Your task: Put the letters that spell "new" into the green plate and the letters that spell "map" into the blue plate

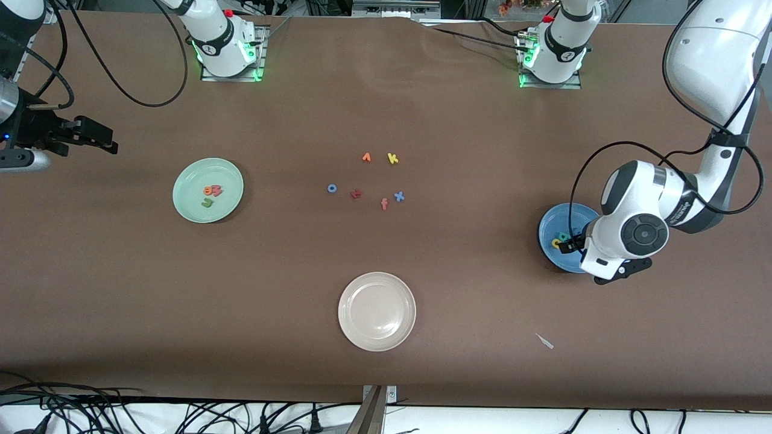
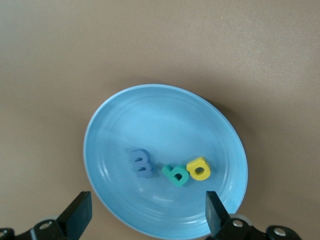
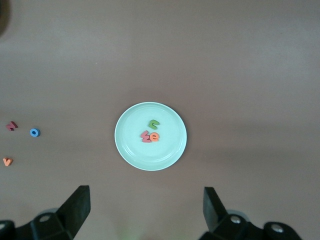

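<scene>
Only L wrist cam shows blue "m" in blue plate.

cream plate: empty, nearest the front camera
loose letters: six, mid-counter
white scrap: beside the cream plate

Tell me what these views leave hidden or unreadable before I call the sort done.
- Blue plate, front view: the left arm covers part of it, and the letters in it are too small to read there.
- Green plate, front view: its letters are too small to name.
- Dark red letter, front view: too small to read.
- Right arm, front view: cut off by the edge.
</scene>
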`<action>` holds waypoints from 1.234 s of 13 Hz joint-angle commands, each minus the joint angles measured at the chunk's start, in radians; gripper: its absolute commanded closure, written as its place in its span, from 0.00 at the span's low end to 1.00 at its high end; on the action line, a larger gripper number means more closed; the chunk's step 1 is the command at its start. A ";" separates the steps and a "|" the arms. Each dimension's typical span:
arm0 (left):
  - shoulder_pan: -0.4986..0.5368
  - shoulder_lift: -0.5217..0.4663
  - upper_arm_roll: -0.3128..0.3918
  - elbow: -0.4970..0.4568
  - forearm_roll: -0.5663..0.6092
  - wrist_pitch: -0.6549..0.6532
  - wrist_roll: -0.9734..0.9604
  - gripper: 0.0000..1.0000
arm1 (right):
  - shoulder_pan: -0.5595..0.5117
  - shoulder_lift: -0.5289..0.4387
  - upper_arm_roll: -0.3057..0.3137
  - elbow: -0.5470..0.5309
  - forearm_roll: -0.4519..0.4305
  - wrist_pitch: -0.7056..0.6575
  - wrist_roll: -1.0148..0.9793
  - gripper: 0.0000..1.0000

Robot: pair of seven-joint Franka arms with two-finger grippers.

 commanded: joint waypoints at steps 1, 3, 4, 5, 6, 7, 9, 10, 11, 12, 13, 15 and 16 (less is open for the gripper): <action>-0.001 -0.028 0.002 -0.004 0.022 -0.028 0.035 0.00 | 0.001 -0.001 -0.002 0.020 -0.004 -0.019 0.004 0.00; 0.015 -0.045 0.002 0.028 0.010 -0.074 0.066 0.00 | 0.001 -0.005 -0.001 0.017 -0.004 -0.026 0.004 0.00; 0.012 -0.064 0.011 0.042 0.002 -0.087 0.128 0.00 | 0.001 -0.007 -0.002 0.012 -0.004 -0.028 0.006 0.00; -0.020 -0.111 0.066 0.029 -0.033 -0.096 0.199 0.00 | -0.001 -0.006 -0.002 0.012 -0.004 -0.026 0.004 0.00; -0.077 -0.155 0.139 0.022 -0.107 -0.096 0.263 0.00 | 0.001 -0.005 -0.002 0.012 -0.004 -0.026 0.006 0.00; -0.106 -0.213 0.199 -0.005 -0.190 -0.096 0.326 0.00 | 0.001 -0.005 -0.002 0.012 -0.004 -0.026 0.006 0.00; -0.180 -0.316 0.312 -0.044 -0.270 -0.102 0.470 0.00 | 0.001 -0.007 -0.002 0.012 -0.004 -0.028 0.004 0.00; -0.197 -0.370 0.345 -0.060 -0.284 -0.122 0.542 0.00 | 0.001 -0.007 -0.002 0.012 -0.004 -0.026 0.004 0.00; -0.197 -0.421 0.365 -0.064 -0.348 -0.145 0.607 0.00 | 0.001 -0.006 -0.002 0.015 -0.004 -0.025 0.006 0.00; -0.197 -0.471 0.382 -0.061 -0.397 -0.177 0.626 0.00 | 0.001 -0.005 -0.001 0.014 -0.006 -0.026 0.006 0.00; -0.197 -0.505 0.382 -0.050 -0.409 -0.203 0.621 0.00 | 0.001 -0.005 -0.001 0.015 -0.006 -0.026 0.004 0.00; -0.197 -0.582 0.382 -0.044 -0.430 -0.242 0.621 0.00 | 0.001 -0.006 -0.002 0.014 -0.004 -0.026 0.004 0.00; -0.195 -0.605 0.381 -0.027 -0.453 -0.257 0.624 0.00 | 0.001 -0.005 -0.002 0.014 -0.004 -0.026 0.004 0.00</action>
